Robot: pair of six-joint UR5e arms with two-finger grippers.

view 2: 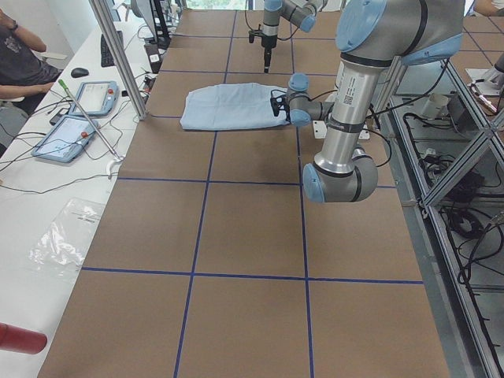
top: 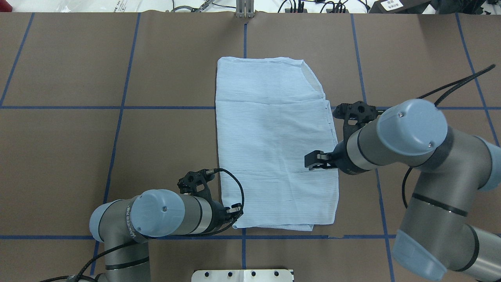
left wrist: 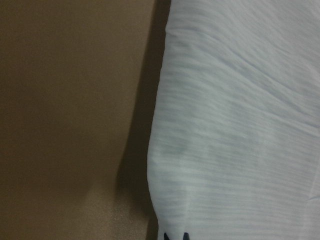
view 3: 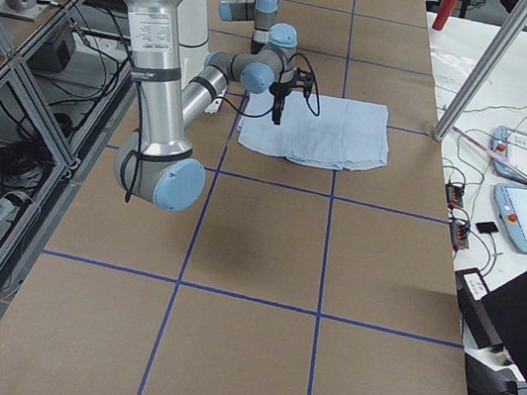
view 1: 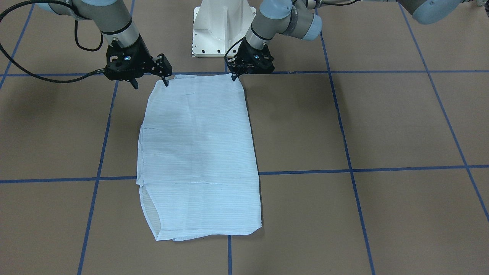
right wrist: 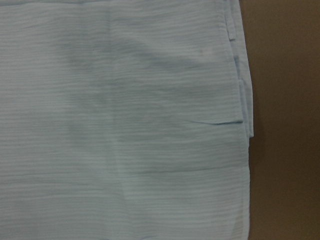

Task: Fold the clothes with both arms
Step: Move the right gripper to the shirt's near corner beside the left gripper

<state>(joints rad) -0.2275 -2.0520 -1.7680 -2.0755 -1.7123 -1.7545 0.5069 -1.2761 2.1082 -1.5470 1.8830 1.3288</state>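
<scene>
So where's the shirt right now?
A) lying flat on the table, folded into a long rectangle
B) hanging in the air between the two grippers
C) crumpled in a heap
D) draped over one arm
A: the shirt lies spread flat on the table as a long, narrow rectangle with its sides folded in.
</scene>
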